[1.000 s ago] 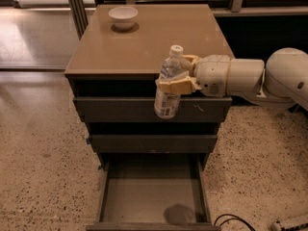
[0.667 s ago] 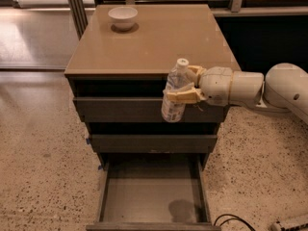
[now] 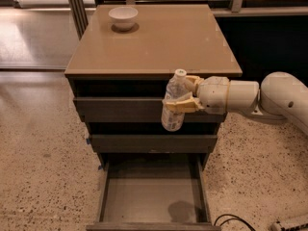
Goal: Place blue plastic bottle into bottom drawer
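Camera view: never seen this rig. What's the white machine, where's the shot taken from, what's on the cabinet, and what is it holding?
The white machine is a robot arm on a mobile base, reaching in from the right. There is one camera. It looks down at the front of a three-drawer cabinet, and where it is mounted is not known. At the arm's tip is a two-finger gripper, closed around a blue plastic bottle with a white cap. The bottle is held roughly upright in front of the upper drawers. On the tan cabinet top, a white bowl sits near the far left corner. Below, the bottom drawer is pulled open, and the bottle hangs above it, not yet inside.
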`<act>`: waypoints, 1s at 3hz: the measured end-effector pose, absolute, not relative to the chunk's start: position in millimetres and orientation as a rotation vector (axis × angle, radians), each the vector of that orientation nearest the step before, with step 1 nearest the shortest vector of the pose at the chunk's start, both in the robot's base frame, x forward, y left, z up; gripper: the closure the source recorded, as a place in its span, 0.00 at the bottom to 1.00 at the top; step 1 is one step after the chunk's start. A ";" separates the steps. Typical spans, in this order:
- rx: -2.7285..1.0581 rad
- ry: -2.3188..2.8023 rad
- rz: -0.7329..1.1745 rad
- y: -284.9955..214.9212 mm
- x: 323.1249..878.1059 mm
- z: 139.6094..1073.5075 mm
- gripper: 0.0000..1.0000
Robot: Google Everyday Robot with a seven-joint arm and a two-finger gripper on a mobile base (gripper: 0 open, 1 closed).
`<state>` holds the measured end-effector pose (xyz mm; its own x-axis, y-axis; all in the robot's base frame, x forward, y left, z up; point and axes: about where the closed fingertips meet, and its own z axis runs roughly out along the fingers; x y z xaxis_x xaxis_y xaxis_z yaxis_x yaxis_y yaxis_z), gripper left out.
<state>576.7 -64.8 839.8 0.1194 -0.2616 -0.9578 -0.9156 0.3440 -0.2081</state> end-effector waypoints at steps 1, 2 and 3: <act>-1.151 1.446 0.713 -64.5 564.4 790.8 1.00; -1.153 1.472 0.711 -62.4 548.1 740.5 1.00; -1.148 1.487 0.681 -63.3 531.3 695.4 1.00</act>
